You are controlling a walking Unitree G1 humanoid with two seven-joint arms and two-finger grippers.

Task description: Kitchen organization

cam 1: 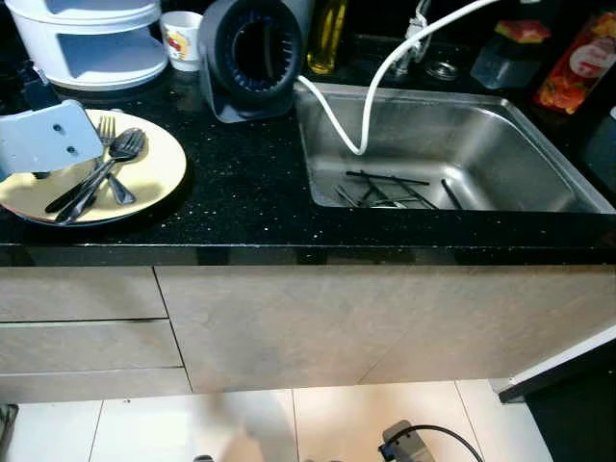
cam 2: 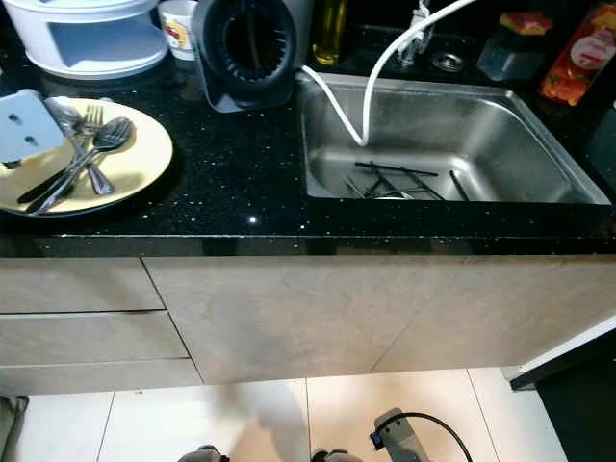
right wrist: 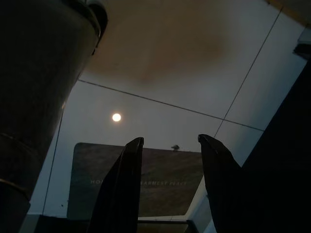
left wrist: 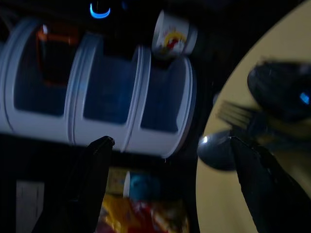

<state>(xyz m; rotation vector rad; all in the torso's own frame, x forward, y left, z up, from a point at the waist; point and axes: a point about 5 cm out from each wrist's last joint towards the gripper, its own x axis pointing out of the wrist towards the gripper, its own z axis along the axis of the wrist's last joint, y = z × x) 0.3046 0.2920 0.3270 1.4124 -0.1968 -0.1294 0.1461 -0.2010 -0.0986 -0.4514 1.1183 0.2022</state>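
Observation:
A pale yellow plate (cam 1: 154, 173) lies on the black counter (cam 1: 241, 192) at the left. On it rest a fork (cam 1: 106, 125) and spoons (cam 1: 120, 149) with dark handles. My left arm's silver wrist (cam 1: 48, 140) hovers over the plate's left part. In the left wrist view my left gripper (left wrist: 175, 160) is open, over the plate's rim (left wrist: 223, 204) beside a spoon (left wrist: 216, 153) and a fork (left wrist: 238, 116), with nothing between its fingers. My right gripper (right wrist: 170, 145) hangs idle and open above the floor.
A steel sink (cam 1: 500, 125) on the right holds several dark sticks (cam 1: 385, 188) and a white hose (cam 1: 351, 125). At the back stand a white tiered container (cam 1: 91, 43), a cup (cam 1: 181, 38), a black round appliance (cam 1: 250, 53) and bottles (cam 1: 577, 63). Drawers (cam 1: 87, 332) lie below.

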